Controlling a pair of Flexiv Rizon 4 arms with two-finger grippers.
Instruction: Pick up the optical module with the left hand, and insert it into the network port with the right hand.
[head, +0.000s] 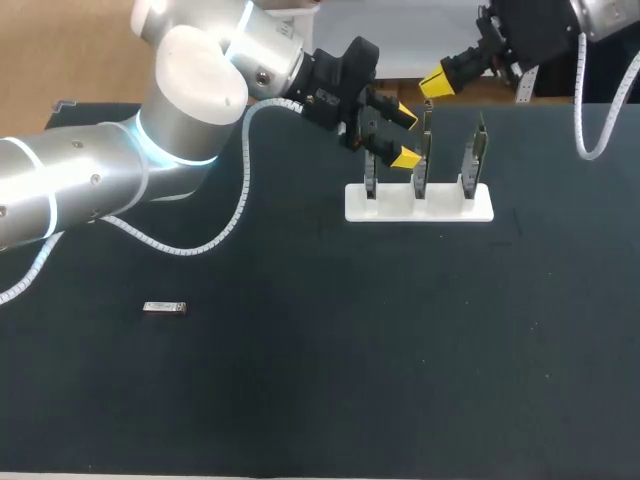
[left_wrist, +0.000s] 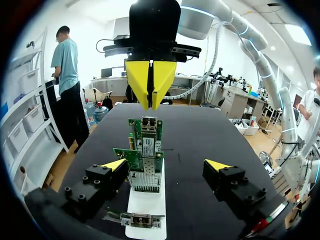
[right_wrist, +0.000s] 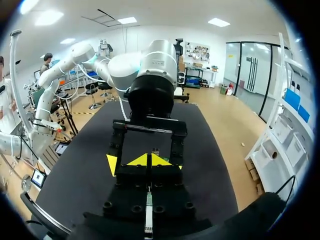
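The optical module (head: 165, 308) sticks up out of the middle card's port; another one, a small silver bar, lies flat on the black table (head: 320, 380) at the left, far from both grippers. A white holder (head: 420, 203) carries three upright network cards (head: 472, 160). My left gripper (head: 403, 137) stands open around the left and middle cards, with nothing gripped. In the left wrist view the green cards (left_wrist: 145, 150) rise between and ahead of its fingers (left_wrist: 115, 165). My right gripper (head: 437, 85) hangs shut just above the middle card's top, its tips (left_wrist: 150, 85) pressed together. No module shows between them.
The white holder (left_wrist: 146, 205) stands at the table's back middle. My left arm (right_wrist: 155, 75) faces the right gripper (right_wrist: 149, 160) closely across the cards. A white cable (head: 235, 215) loops from the left arm over the table.
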